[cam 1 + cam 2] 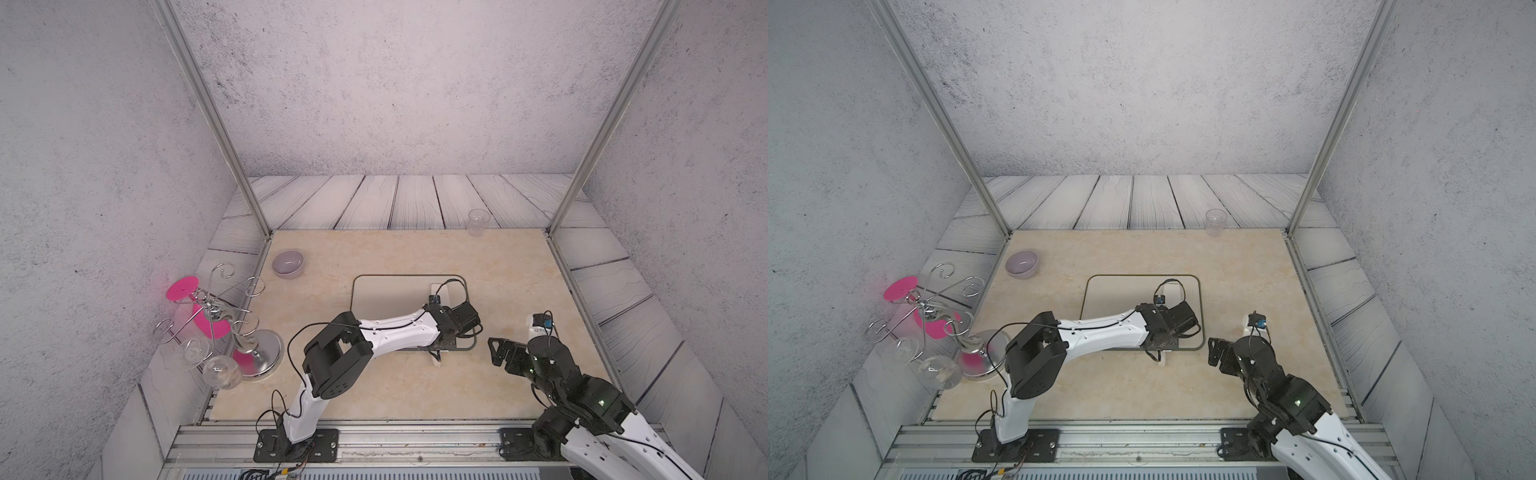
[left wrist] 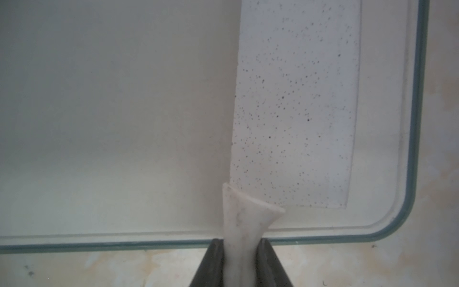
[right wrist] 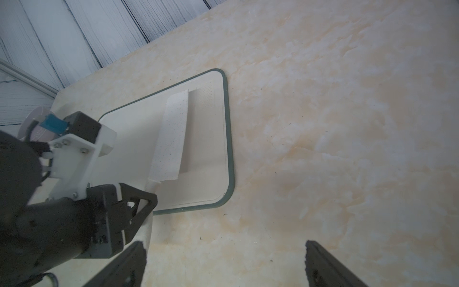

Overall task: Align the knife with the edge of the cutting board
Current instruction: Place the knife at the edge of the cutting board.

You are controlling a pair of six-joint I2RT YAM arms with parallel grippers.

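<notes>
Right of the one cutting board [image 1: 386, 299], the right end effector [image 3: 223, 244] is held wide, with nothing in it. At the board's near edge, the left end effector [image 2: 239, 261] is clamped on the handle of the one knife [image 2: 295, 104], its blade laid nearly along the right rim. Beyond the board, one bowl [image 1: 288, 263] and one cup [image 1: 477, 222] are set on the marbled worktop [image 1: 374, 386], enclosed by grey walls [image 1: 395, 83].

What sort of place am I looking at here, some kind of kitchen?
Probably a mock kitchen counter inside a robot test booth: a cutting board with a knife, a wineglass rack, and metal framing around printed wall panels.
</notes>
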